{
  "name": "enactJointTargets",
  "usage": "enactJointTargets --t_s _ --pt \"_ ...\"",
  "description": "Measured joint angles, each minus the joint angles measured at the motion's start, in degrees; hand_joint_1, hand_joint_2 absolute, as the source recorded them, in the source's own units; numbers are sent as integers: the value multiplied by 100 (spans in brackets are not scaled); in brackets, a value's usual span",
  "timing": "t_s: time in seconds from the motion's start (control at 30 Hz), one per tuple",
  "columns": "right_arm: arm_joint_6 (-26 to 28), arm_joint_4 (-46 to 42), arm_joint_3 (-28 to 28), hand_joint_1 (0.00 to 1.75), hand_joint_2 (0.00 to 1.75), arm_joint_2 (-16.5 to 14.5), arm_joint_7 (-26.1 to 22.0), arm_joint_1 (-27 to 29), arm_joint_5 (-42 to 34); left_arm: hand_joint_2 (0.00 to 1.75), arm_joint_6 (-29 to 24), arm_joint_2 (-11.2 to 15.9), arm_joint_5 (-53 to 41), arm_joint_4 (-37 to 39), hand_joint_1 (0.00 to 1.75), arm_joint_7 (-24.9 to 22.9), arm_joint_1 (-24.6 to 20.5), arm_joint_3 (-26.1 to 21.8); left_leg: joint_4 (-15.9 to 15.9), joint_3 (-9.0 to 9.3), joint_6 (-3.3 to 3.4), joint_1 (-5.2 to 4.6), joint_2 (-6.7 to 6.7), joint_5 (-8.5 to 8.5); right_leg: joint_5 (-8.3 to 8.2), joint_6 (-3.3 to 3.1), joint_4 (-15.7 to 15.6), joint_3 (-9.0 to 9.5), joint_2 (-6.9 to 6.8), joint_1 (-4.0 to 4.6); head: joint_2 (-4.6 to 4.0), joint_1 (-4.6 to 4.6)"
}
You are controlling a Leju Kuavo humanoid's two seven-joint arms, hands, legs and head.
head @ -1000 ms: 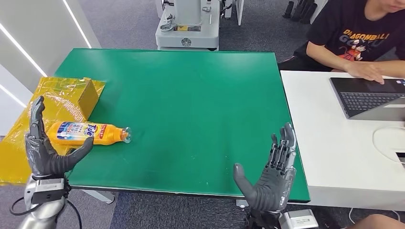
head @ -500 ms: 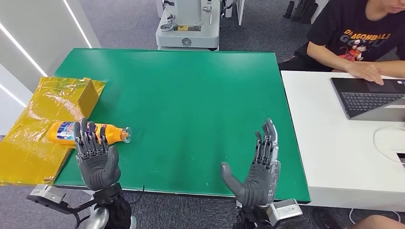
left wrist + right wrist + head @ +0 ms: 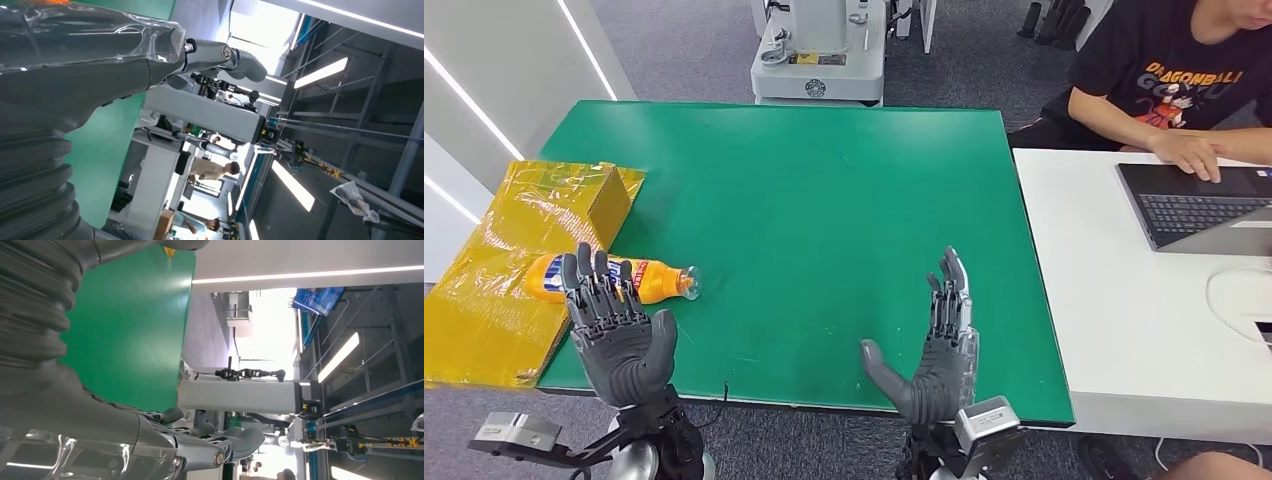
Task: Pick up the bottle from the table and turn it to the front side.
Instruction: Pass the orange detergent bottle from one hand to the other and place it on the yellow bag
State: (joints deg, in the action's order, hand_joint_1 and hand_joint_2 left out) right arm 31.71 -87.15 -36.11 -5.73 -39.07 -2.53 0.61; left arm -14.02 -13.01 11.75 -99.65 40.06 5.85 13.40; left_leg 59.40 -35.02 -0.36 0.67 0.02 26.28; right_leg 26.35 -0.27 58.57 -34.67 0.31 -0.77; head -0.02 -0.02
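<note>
An orange bottle with a blue and white label lies on its side at the left of the green table, its clear cap pointing right. My left hand is raised just in front of it, palm facing me, fingers spread and upright, covering part of the bottle; it holds nothing. Near the table's front edge, right of centre, my right hand stands with fingers up and apart, thumb out to the left, empty. The left wrist view shows the left hand's fingers extended, and the right wrist view shows the right hand's fingers extended.
A yellow plastic-wrapped box and its crinkled wrap lie at the table's left edge behind the bottle. A white desk with a laptop adjoins on the right, where a person sits. A grey machine base stands beyond the far edge.
My left hand swung from the table's left edge to in front of the bottle, then stayed about there. My right hand drifted left and forward. The bottle has not moved.
</note>
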Motion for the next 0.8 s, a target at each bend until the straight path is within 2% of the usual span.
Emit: enactJointTargets --t_s 0.23,0.57,0.8 --pt "1 218 -48 0 175 39 -50 -215 -125 175 663 -13 445 0 0 0 -4 -79 0 1 0 0 1 0 0 0 0 0 1 0 0 0" --pt "150 449 -119 0 175 43 -75 -425 -226 175 957 -23 395 29 0 0 -14 -137 0 2 0 0 1 0 0 0 0 -1 1 0 0 0" --pt "187 550 -144 0 175 71 -98 -418 -265 175 971 -39 287 39 0 0 -19 -139 0 1 1 0 1 1 1 1 -1 -1 1 0 0 0"
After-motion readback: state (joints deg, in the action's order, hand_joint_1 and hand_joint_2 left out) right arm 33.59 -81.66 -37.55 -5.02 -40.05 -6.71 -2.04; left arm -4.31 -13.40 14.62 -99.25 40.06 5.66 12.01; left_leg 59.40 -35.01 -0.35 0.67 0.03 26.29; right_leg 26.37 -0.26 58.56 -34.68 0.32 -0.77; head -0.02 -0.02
